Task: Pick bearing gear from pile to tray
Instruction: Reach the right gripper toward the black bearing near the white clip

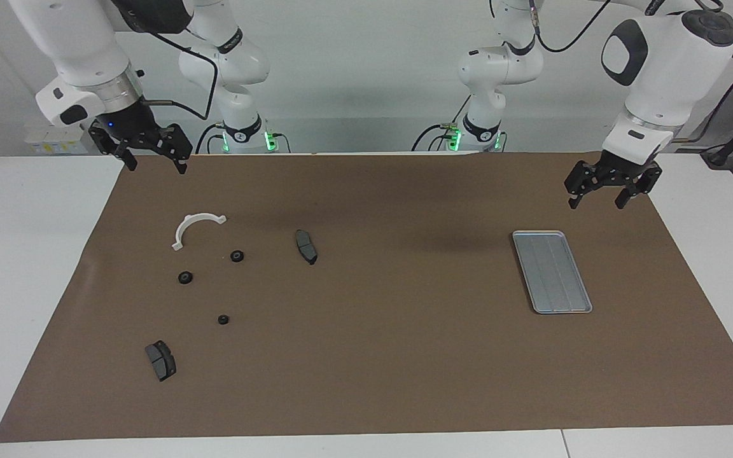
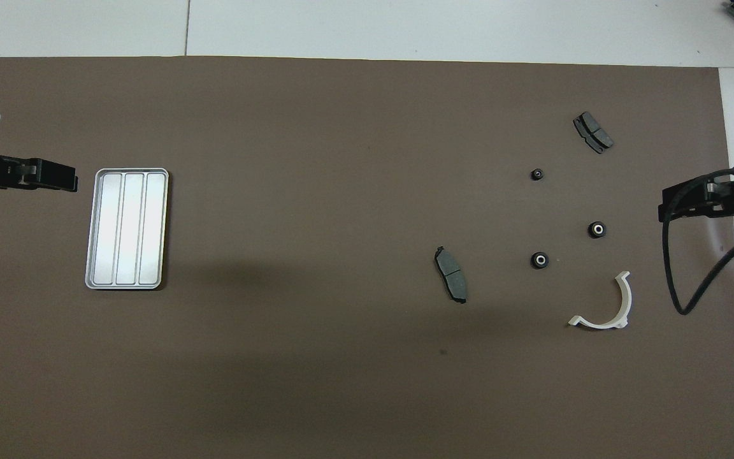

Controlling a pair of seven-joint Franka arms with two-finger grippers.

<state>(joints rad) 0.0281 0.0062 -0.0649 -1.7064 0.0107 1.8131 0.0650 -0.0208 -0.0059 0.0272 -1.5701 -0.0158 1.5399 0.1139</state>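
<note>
On the brown mat (image 1: 373, 356), three gears (image 1: 237, 256) are lying untouched while the right gripper (image 1: 148, 152) and left gripper (image 1: 611, 189) are hanging spread, empty, with the tray (image 1: 551, 271) bare.

White table (image 1: 23, 254) carries a brown mat (image 1: 392, 356); on the mat lie the tray (image 1: 551, 271), three black gears (image 1: 237, 256), two brake pads (image 1: 306, 246) and a white bracket (image 1: 195, 228)
</note>
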